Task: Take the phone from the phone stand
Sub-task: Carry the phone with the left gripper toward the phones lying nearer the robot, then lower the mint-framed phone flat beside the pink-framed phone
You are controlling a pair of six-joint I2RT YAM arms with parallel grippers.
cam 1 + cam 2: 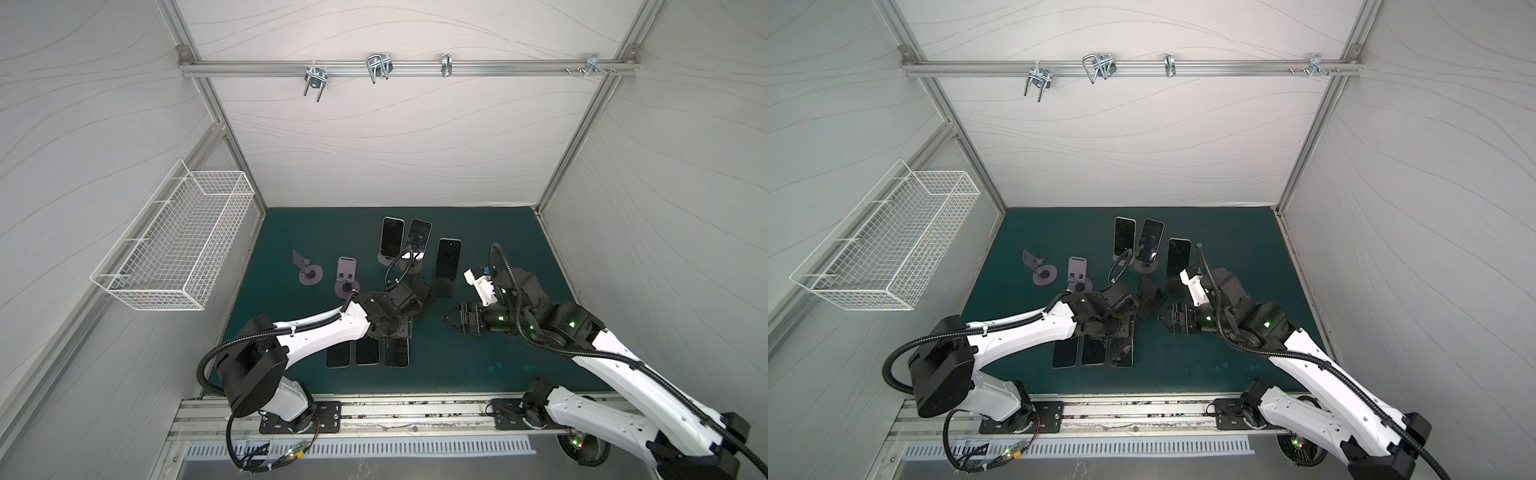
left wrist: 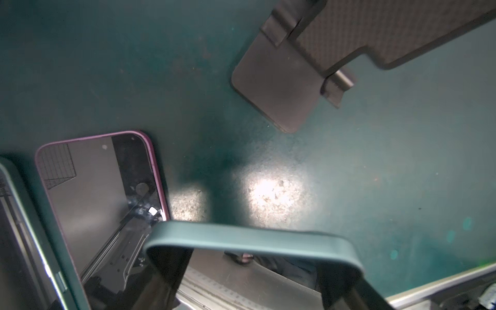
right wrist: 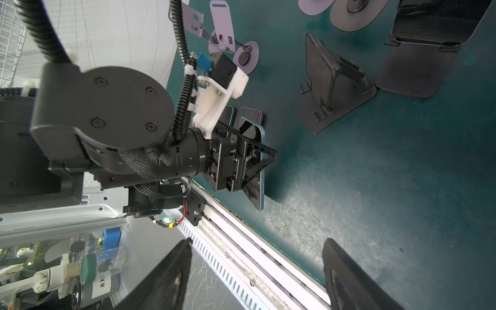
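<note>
Green mat (image 1: 478, 374), six phones (image 1: 392, 237), six stands (image 1: 309, 276)

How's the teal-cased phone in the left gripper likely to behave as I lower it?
The teal-cased phone looks rigid, so it should not flex in the left gripper. Its smooth case edge may slip or pivot between the fingers. The glossy screen is probably fragile; the purple-cased phone lies close.
</note>
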